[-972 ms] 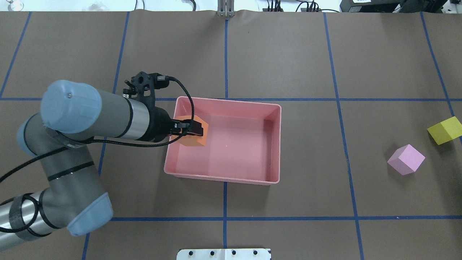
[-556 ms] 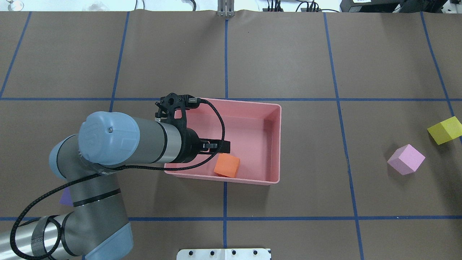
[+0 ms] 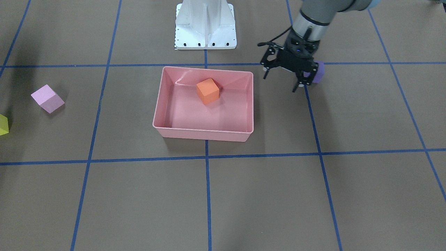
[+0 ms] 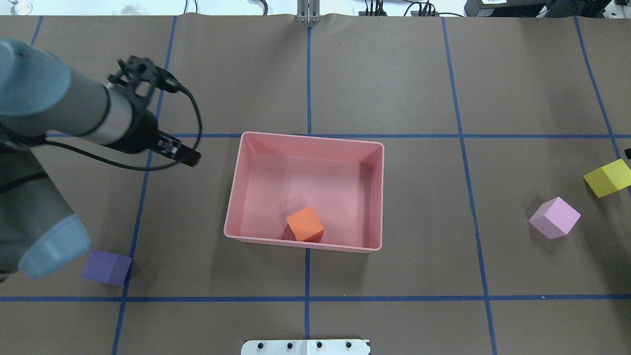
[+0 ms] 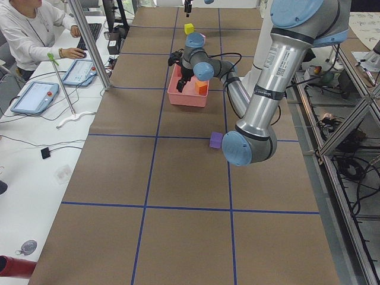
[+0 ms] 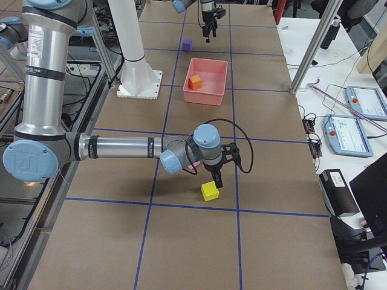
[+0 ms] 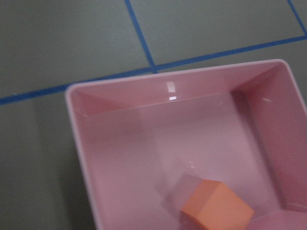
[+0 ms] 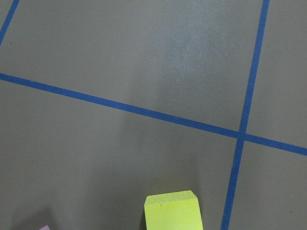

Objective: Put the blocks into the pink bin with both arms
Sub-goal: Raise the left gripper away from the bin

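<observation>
Presently, treat the deposit of the orange block as done: lies free on the floor of the pink bin, close to the wall nearest the robot. Count three blocks outstanding, all on the tabletop outside the bin:
- purple block, on the robot's left side of the bin, toward the robot;
- light pink block and yellow block, well apart from the bin on the robot's right, near each other but not touching.

Note left claw: off to the bin's left side, clear of the wall, fingers apart, nothing held. Note right claw: poised just above the yellow block, with no contact evident. Cannot tell whether its fingers are apart or together, for lack of a close view.

Expect light, rigid, matte cubes, with probably no crush risk, fair friction and little slip. Grip across two opposite flat faces at mid-height, never across edges or corners. Align the claw with the faces first, given the turned pose of the yellow and light pink blocks against the grid lines. Release low over the bin floor to limit likely tumbling or bouncing on hard plastic. Keep clear of the thin rim on entry.
</observation>
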Motion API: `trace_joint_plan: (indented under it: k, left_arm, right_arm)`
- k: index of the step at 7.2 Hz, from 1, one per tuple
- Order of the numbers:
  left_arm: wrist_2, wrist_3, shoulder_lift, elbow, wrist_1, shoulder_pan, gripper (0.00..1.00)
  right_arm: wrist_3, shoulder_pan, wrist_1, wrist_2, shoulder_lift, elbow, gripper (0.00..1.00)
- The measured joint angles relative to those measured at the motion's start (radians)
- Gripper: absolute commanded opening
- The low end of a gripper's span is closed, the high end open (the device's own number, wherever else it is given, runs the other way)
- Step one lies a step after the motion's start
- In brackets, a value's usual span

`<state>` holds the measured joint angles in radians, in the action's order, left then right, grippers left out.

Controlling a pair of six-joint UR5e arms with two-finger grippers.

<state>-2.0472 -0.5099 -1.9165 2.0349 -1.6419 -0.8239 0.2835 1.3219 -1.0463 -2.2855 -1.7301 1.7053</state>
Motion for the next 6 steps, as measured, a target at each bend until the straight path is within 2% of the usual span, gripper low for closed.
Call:
trace_joint_plan:
  k: [1, 2, 3, 6]
  left_arm:
    - [-0.124, 0.255, 0.05, -0.073, 0.004, -0.165, 1.0]
    - [-0.207, 0.472, 0.079, -0.162, 0.004, -0.3, 1.0]
    - [-0.243, 0.604, 0.093, -0.221, 0.004, -0.381, 1.0]
    - [-0.264, 0.691, 0.126, -0.255, -0.013, -0.438, 1.0]
  right_arm:
    - [0.01, -0.018, 0.017, 0.016, -0.015, -0.001, 1.0]
    - [0.015, -0.028, 0.038, 0.031, -0.034, -0.006, 1.0]
    - [0.018, -0.037, 0.074, 0.044, -0.048, -0.023, 1.0]
    - [0.019, -0.097, 0.287, 0.097, -0.048, -0.148, 1.0]
